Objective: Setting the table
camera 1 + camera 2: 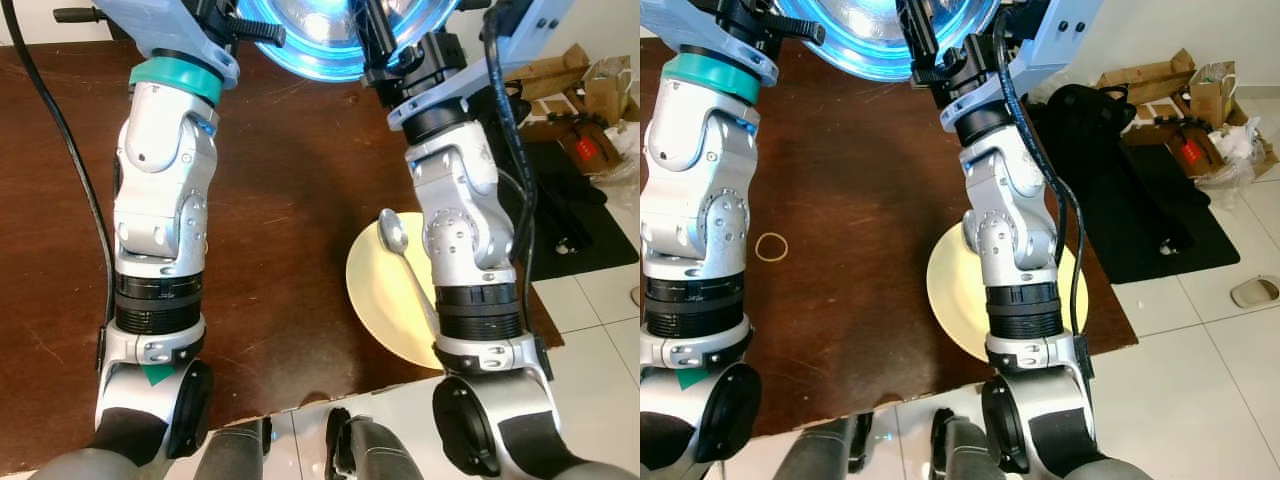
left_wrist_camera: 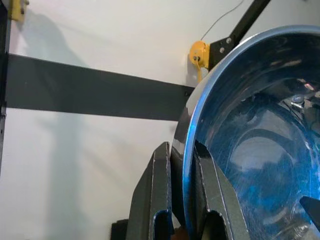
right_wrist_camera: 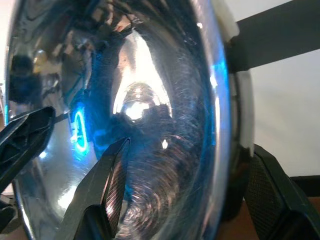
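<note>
A shiny steel bowl [image 1: 320,35] is held up over the far side of the dark brown table [image 1: 290,200]. My left gripper [image 2: 182,147] is shut on the bowl's rim, one finger inside and one outside. My right gripper [image 3: 190,147] straddles the opposite rim with its fingers apart: the inner pad [image 3: 117,185] stands off the wall. A pale yellow plate [image 1: 385,300] lies near the table's front right edge, partly under my right arm. A metal spoon [image 1: 393,235] rests on the plate.
A tan rubber band [image 1: 771,246] lies on the table at the left. Right of the table are a black mat [image 1: 1160,220], cardboard boxes [image 1: 1160,75] and white floor tiles with a slipper [image 1: 1255,291]. A black cable [image 1: 60,150] runs over the table's left side.
</note>
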